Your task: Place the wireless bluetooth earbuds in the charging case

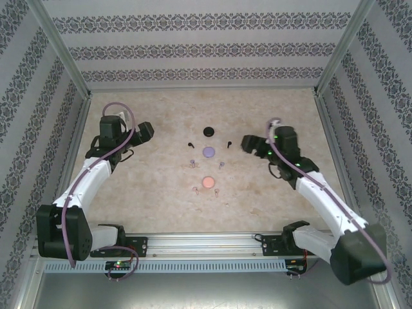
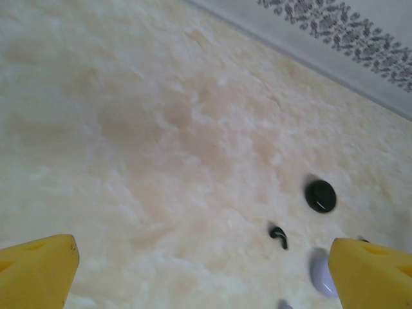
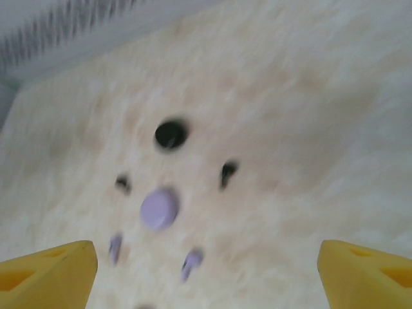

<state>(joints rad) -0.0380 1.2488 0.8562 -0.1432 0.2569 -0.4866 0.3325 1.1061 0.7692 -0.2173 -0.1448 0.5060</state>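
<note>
Black, purple, pink earbuds (image 1: 221, 165) scattered mid-table, left and right of round cases (image 1: 208, 152). Judged light, hard, slippery, easily flicked; stem best pinched. Left gripper (image 2: 203, 257), right gripper (image 3: 206, 254) spread wide, nothing held.

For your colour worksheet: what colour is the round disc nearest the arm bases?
Pinkish-orange disc, best in top external view.

Far disc (image 1: 208, 131), mid disc (image 1: 208, 152), near disc (image 1: 208, 182) in line on table (image 1: 141, 187); earbuds (image 1: 191, 143) seemingly L & R of each.
</note>
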